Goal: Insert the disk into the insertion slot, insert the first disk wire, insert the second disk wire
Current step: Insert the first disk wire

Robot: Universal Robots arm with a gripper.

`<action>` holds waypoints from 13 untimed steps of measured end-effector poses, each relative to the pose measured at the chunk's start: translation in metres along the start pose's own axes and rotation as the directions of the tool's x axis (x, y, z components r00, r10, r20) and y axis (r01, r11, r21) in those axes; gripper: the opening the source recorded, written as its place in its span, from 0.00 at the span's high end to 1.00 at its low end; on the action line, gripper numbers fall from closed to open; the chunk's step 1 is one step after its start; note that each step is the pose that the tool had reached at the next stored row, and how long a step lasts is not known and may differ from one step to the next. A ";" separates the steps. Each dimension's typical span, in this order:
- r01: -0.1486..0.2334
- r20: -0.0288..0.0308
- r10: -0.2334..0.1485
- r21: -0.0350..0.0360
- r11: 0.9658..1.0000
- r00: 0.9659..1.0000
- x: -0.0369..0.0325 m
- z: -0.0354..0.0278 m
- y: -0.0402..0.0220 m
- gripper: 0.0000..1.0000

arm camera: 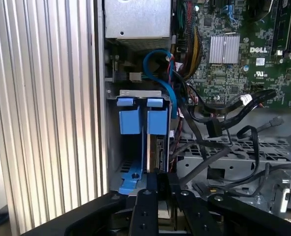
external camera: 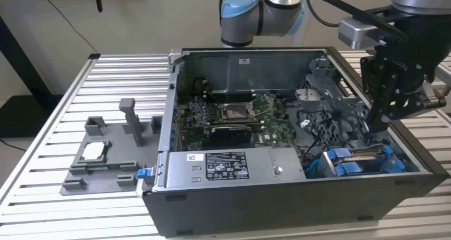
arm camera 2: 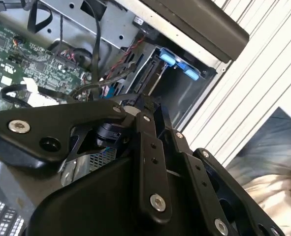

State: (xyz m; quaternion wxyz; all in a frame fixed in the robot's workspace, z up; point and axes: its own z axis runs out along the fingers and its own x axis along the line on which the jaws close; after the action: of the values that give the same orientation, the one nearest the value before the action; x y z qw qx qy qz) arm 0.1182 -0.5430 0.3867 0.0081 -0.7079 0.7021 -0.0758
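The disk (arm camera: pixel 158 150) stands on edge in its blue carrier (arm camera: pixel 129 120), set down into the insertion slot (arm camera: pixel 140 92), a grey metal bay in the case's corner. In the exterior view the blue carrier (external camera: pixel 349 163) sits at the case's front right. My gripper (external camera: pixel 379 128) reaches down to it, inside the case. In both wrist views the gripper (arm camera: pixel 160 176) (arm camera 2: pixel 138 102) looks nearly shut, its tip at the disk's upper edge, which is probably between the pads. Loose black wires (arm camera: pixel 209 123) and a blue cable (arm camera: pixel 167 83) lie beside the bay.
The grey power-supply box (external camera: pixel 218 166) lies along the case's front, the motherboard (external camera: pixel 240 116) behind it. The case wall (external camera: pixel 415 160) runs close beside the bay. A grey fixture (external camera: pixel 105 155) stands on the ribbed table (external camera: pixel 120 71) at the exterior view's left.
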 end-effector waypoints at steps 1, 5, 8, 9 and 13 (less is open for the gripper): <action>0.000 0.004 0.000 -0.009 1.000 1.000 0.0006 0.0002 -0.0004 0.80; 0.000 0.013 0.000 -0.016 1.000 1.000 0.0018 0.0005 -0.0014 0.80; 0.000 0.013 0.000 -0.018 1.000 1.000 0.0018 0.0009 -0.0014 0.80; 0.000 0.013 0.000 -0.018 1.000 1.000 0.0018 0.0009 -0.0014 0.80; 0.000 0.013 0.000 -0.018 1.000 1.000 0.0018 0.0010 -0.0014 0.80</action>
State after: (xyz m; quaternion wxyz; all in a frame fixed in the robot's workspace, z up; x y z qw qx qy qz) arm 0.1198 -0.5449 0.3861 0.0065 -0.7085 0.7027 -0.0650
